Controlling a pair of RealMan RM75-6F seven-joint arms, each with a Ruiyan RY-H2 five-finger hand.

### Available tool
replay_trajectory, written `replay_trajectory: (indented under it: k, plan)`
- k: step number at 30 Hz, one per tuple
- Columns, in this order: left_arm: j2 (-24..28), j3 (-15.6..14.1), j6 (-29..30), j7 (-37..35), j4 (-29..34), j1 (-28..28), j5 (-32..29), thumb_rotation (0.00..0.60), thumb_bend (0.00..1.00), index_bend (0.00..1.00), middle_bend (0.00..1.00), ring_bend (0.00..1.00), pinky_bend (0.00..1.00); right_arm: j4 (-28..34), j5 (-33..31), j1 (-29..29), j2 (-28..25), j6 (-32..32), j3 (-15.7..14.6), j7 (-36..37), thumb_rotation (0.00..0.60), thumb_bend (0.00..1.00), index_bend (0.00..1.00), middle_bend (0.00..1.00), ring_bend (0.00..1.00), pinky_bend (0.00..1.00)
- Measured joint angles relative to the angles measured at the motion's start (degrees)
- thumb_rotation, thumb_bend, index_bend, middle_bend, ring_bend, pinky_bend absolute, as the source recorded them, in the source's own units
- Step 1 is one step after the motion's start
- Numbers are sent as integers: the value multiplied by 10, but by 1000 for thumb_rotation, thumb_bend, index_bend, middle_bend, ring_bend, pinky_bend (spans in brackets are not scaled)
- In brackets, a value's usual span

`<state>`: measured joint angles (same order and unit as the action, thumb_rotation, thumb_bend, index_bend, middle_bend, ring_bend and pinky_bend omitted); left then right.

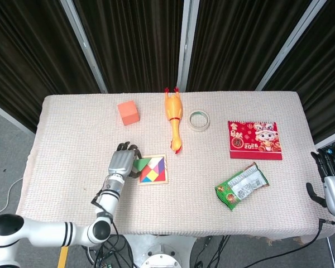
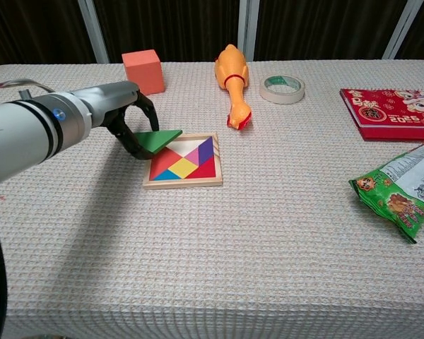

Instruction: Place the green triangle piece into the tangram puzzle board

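My left hand [image 1: 121,163] [image 2: 127,113] pinches the green triangle piece [image 1: 139,165] [image 2: 160,140] by its left end and holds it just above the table. The triangle's tip reaches over the left edge of the wooden tangram puzzle board [image 1: 153,170] [image 2: 183,161], which lies flat with red, purple, yellow and blue pieces in it. My right hand [image 1: 333,183] hangs off the table's right edge in the head view, fingers apart and holding nothing; the chest view does not show it.
An orange cube [image 1: 128,112] [image 2: 143,71] sits behind the board at the left. A rubber chicken [image 1: 173,118] [image 2: 232,82] and a tape roll [image 1: 199,120] [image 2: 283,89] lie further back. A red calendar [image 1: 254,139] and a green snack bag [image 1: 242,185] [image 2: 404,189] lie to the right.
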<state>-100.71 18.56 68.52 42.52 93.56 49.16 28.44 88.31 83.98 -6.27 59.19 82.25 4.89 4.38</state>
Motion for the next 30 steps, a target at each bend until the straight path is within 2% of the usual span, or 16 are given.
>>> replay_trajectory:
  k: [14, 30]
  plan:
    - [-26, 6, -16, 2, -40, 28, -16, 600, 285, 477, 172, 16, 43, -9, -3, 0, 2, -4, 0, 11, 600, 317, 0, 0, 0, 0]
    - [-37, 4, -21, 9, -57, 45, -25, 600, 290, 478, 172, 16, 40, -16, -6, 3, 5, -1, 2, 16, 600, 317, 0, 0, 0, 0]
